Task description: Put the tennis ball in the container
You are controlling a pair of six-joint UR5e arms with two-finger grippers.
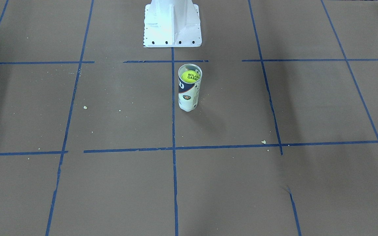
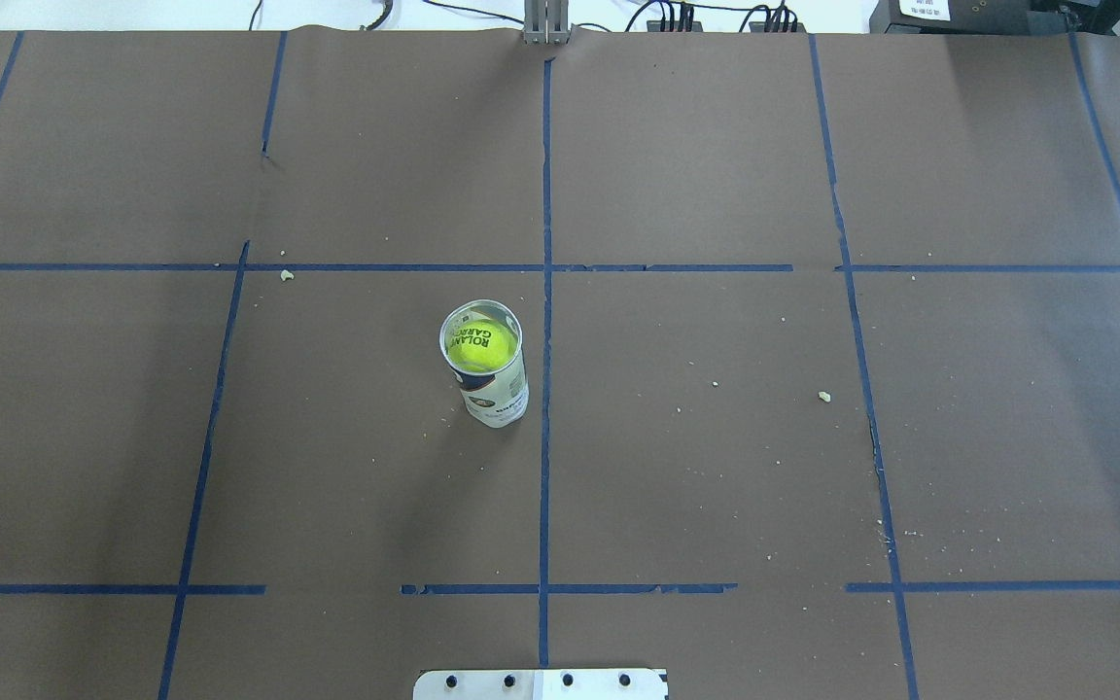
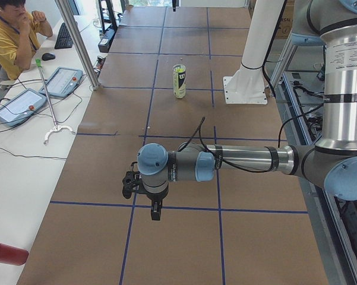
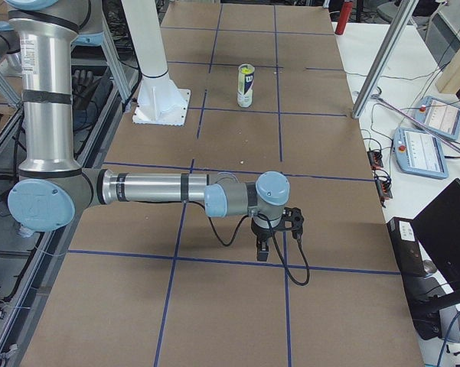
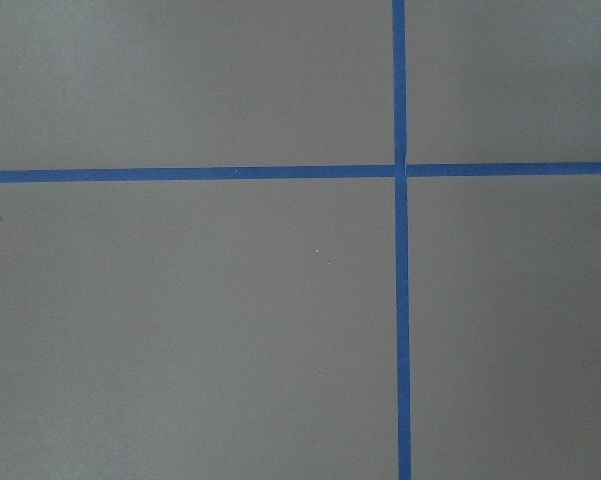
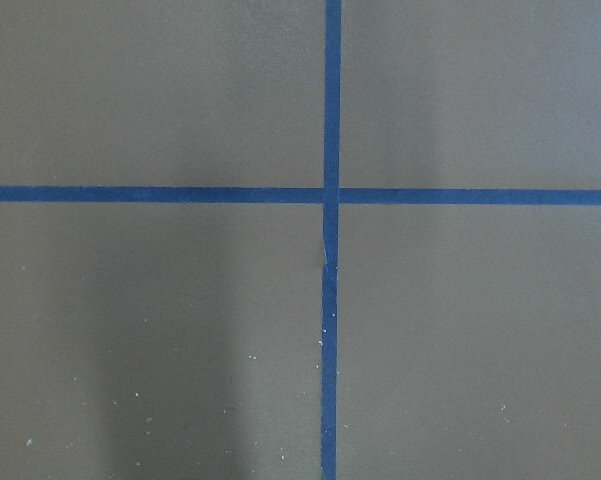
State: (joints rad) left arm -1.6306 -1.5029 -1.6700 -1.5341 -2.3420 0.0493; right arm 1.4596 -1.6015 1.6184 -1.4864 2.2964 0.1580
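The left tool (image 3: 155, 209) hangs over the desk (image 3: 184, 249), and I cannot tell how far open it is. The container (image 2: 495, 394) stands upright, well apart from both tools, with the tennis ball (image 2: 482, 348) inside. I cannot tell how far open the right tool (image 4: 262, 251) is either.

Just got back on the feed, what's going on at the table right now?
Nothing is being handled right now. The tennis ball sits inside the container, which stands upright by a blue tape line mid-table. The left pincer and right pincer hang over the table far from it; open or shut, I cannot tell.
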